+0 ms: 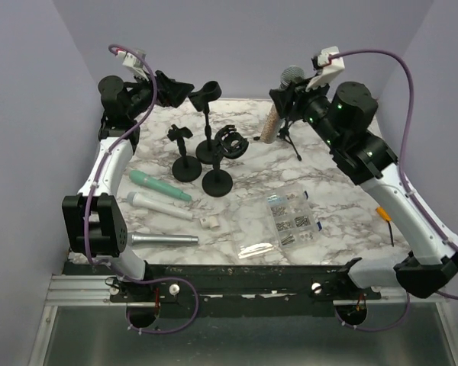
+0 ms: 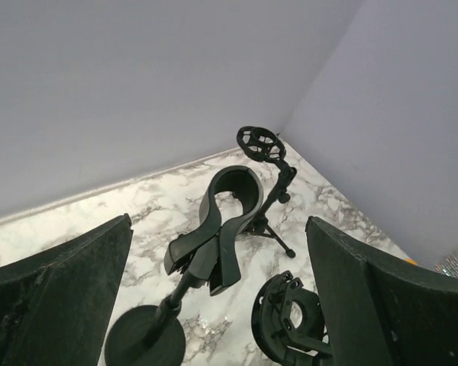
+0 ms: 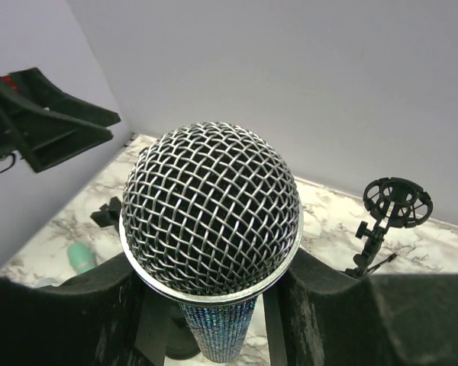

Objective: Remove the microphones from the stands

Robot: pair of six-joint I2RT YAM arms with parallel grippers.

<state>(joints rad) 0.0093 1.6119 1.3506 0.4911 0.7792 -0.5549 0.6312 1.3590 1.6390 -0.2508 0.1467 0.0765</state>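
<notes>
A microphone point(image 1: 280, 103) with a silver mesh head and a glittery body is tilted at the back right of the marble table. My right gripper point(image 1: 293, 96) is shut on its body just under the head. In the right wrist view the mesh head point(image 3: 211, 221) fills the space between my padded fingers point(image 3: 53, 313). The small tripod stand point(image 1: 291, 137) stands just behind the microphone; its ring holder point(image 3: 398, 202) looks empty. My left gripper point(image 1: 175, 85) is open and empty, raised at the back left above a clip stand point(image 2: 221, 229).
Three round-base stands point(image 1: 217, 180) stand mid-table, one with a shock mount point(image 2: 290, 320). A green mic point(image 1: 159, 185), a white mic point(image 1: 159, 204) and a silver mic point(image 1: 164, 239) lie front left. A clear parts box point(image 1: 291, 217), a small bag point(image 1: 258, 250) and an orange tool point(image 1: 384, 216) lie front right.
</notes>
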